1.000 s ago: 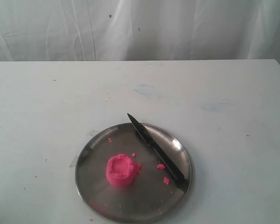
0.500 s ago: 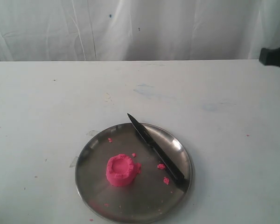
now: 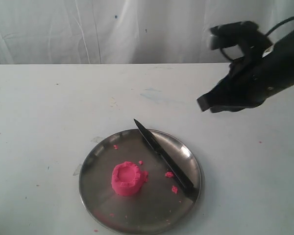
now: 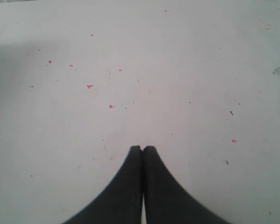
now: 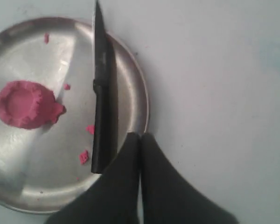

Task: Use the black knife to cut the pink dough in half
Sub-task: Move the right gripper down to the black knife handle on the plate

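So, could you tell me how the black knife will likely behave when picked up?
The black knife looks slim and rigid, so probably light and unbending. It lies across the shiny steel plate with its tip past the rim, so a nudge may make it slide or pivot.

You get bright, diffuse, even light; shadows are faint. Steel plate point(image 3: 137, 210) shows dull glare along its rim and streaky reflections. Right gripper point(image 3: 204, 104) is smeared by blur in your exterior view. Wrist views are hazy, slightly soft.
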{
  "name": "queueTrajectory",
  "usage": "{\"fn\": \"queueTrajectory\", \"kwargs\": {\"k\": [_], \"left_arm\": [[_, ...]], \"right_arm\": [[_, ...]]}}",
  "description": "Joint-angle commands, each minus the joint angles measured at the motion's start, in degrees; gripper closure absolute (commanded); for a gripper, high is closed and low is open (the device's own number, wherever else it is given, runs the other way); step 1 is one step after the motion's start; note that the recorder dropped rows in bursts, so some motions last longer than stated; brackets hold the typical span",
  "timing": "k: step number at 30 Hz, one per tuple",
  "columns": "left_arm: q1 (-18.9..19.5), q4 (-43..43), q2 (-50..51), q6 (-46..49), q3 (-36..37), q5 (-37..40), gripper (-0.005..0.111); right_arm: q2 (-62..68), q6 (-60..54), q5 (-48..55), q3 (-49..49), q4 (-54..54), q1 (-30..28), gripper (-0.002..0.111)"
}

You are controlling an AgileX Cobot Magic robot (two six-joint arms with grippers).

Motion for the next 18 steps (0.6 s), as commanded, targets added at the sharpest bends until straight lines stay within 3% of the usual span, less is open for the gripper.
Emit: {"fn": "queueTrajectory", "kwargs": {"k": [1, 4, 8, 18], "left_arm": [[-0.3, -0.1, -0.2, -0.1, 0.2, -0.1, 0.107], [-0.3, -0.1, -0.2, -0.1, 0.2, -0.1, 0.107], [-0.3, -0.1, -0.2, -0.1, 0.2, -0.1, 0.107], [-0.3, -0.1, -0.2, -0.1, 0.2, -0.1, 0.107]], "right_arm": [[5.8, 0.5, -4.8, -0.3, -3.4, 5.3, 0.105], [12.7, 0.5, -7.0, -0.3, -3.3, 7.4, 0.084], [16.9, 0.5, -7.9, -0.3, -3.2, 9.4, 0.07], [24.3, 0.5, -14.7, -0.3, -3.4, 11.9, 0.065]]}}
